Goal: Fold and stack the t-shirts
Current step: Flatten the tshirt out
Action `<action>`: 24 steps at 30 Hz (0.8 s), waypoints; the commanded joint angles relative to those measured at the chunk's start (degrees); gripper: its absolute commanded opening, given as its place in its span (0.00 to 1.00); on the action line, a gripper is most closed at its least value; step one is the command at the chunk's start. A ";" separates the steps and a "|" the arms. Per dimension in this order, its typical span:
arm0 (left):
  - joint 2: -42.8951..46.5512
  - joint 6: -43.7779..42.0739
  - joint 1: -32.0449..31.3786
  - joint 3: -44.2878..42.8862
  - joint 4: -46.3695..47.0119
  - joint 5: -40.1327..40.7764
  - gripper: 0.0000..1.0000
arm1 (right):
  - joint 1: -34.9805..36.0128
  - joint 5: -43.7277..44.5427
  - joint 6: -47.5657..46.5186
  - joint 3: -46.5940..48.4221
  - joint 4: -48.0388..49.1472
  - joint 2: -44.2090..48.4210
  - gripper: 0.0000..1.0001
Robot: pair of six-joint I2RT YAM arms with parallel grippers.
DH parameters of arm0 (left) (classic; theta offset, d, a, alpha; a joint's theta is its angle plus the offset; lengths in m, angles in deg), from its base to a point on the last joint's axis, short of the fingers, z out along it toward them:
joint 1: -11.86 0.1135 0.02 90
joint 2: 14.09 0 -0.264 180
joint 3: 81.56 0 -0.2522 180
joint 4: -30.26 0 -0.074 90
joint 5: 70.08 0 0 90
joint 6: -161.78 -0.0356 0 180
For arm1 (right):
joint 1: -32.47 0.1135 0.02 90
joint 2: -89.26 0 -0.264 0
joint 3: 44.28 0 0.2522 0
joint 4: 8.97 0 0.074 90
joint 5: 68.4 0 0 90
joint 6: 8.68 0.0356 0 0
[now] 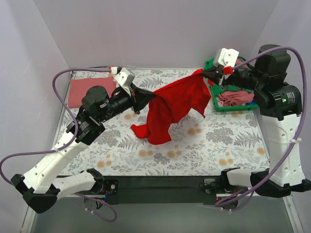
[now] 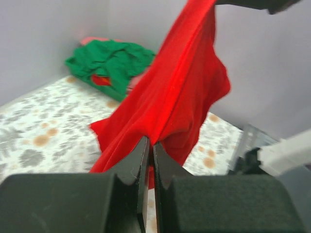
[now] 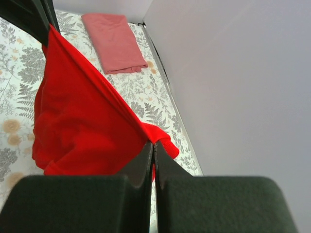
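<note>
Above the middle of the table we hold the red t-shirt (image 1: 172, 109) slung between us, our left hand (image 1: 147, 96) pinching one end, our right hand (image 1: 205, 73) pinching the other near the far right corner.

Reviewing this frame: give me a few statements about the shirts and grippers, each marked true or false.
1. The left gripper and right gripper are both shut on the red t-shirt. True.
2. The red t-shirt lies spread flat. False: it hangs stretched between the grippers.
3. A folded salmon-pink t-shirt lies at the far left corner. True.
4. The crumpled green t-shirt sits at the near edge. False: it is at the far right.
</note>
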 commanded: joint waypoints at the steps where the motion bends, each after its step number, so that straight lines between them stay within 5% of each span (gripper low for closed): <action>1: 2.70 5.50 0.47 0.36 -1.98 -11.09 0.00 | -5.04 -3.54 -2.05 2.07 -0.82 3.53 0.01; 9: 4.64 10.26 0.47 -5.35 -3.21 -20.86 0.00 | -14.27 -18.21 2.16 7.87 -2.57 5.82 0.01; 15: 6.05 11.58 0.47 -5.63 -4.27 -15.35 0.00 | -19.45 -29.04 6.38 10.43 -1.79 7.14 0.01; 20: 2.37 9.91 0.91 -0.53 1.52 -0.86 0.00 | -19.55 -22.90 13.32 -0.62 8.36 6.70 0.01; 23: -5.53 12.71 6.86 1.67 6.79 -2.74 0.00 | -19.46 -19.03 20.94 -16.42 17.78 7.49 0.01; 24: -10.78 14.81 9.76 2.28 8.81 -8.85 0.00 | -19.37 -15.71 22.80 -20.21 24.60 7.49 0.01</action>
